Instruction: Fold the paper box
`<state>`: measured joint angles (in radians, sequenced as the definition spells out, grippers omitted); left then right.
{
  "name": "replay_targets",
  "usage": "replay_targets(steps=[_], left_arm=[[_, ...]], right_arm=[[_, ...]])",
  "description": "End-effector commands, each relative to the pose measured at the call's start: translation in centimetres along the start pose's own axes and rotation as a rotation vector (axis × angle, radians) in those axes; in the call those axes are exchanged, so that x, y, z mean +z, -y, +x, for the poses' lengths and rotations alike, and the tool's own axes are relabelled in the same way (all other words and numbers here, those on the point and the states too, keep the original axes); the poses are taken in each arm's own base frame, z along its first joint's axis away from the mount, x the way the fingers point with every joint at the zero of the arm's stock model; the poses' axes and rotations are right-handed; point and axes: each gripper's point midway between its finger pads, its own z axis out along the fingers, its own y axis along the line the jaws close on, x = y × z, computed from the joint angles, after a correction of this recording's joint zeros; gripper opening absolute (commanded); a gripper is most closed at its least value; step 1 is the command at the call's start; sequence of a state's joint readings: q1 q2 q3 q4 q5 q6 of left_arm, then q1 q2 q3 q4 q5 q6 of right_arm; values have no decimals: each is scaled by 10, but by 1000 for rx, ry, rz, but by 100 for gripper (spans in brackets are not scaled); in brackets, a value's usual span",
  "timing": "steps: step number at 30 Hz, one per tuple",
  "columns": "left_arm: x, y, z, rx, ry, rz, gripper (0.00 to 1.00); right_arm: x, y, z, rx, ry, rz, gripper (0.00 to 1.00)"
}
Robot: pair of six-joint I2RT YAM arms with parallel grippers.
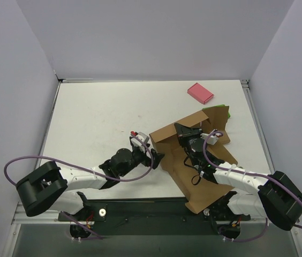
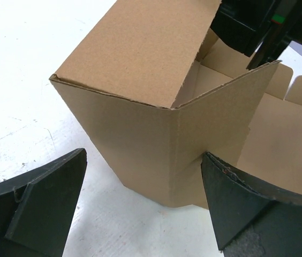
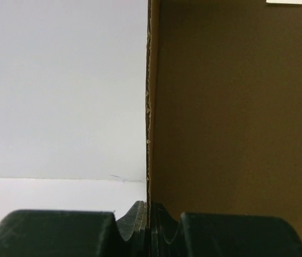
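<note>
The paper box (image 1: 179, 167) is a large brown cardboard mailer, partly raised, lying right of the table's centre. My left gripper (image 1: 155, 157) is open at its left corner. In the left wrist view that corner of the box (image 2: 140, 107) stands between the spread fingers (image 2: 44, 198), and the right finger touches the side wall. My right gripper (image 1: 182, 130) reaches over the box from the right and is shut on an upright flap. The right wrist view shows the flap (image 3: 231, 107) edge-on, with the gripper (image 3: 150, 214) pinching its thin edge.
A pink block (image 1: 200, 92) lies at the back right of the table. A green block (image 1: 220, 112) pokes out from behind the box's far flap. White walls (image 1: 28, 69) close in the table on three sides.
</note>
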<state>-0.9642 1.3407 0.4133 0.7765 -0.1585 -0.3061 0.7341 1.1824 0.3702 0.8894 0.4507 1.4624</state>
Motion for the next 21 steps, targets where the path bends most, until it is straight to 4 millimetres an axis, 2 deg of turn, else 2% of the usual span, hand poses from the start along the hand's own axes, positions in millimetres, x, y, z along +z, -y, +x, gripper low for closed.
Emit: replay_targets(steps=[1, 9, 17, 21], left_arm=[[12, -25, -32, -35, 142, -180, 97], [15, -30, -50, -18, 222, -210, 96], [16, -43, -54, 31, 236, -284, 92], [19, -43, -60, 27, 255, -252, 87]], right_arm=[[-9, 11, 22, -51, -90, 48, 0], [-11, 15, 24, -49, -96, 69, 0], [-11, 17, 26, -46, -104, 75, 0], [-11, 19, 27, -47, -109, 78, 0]])
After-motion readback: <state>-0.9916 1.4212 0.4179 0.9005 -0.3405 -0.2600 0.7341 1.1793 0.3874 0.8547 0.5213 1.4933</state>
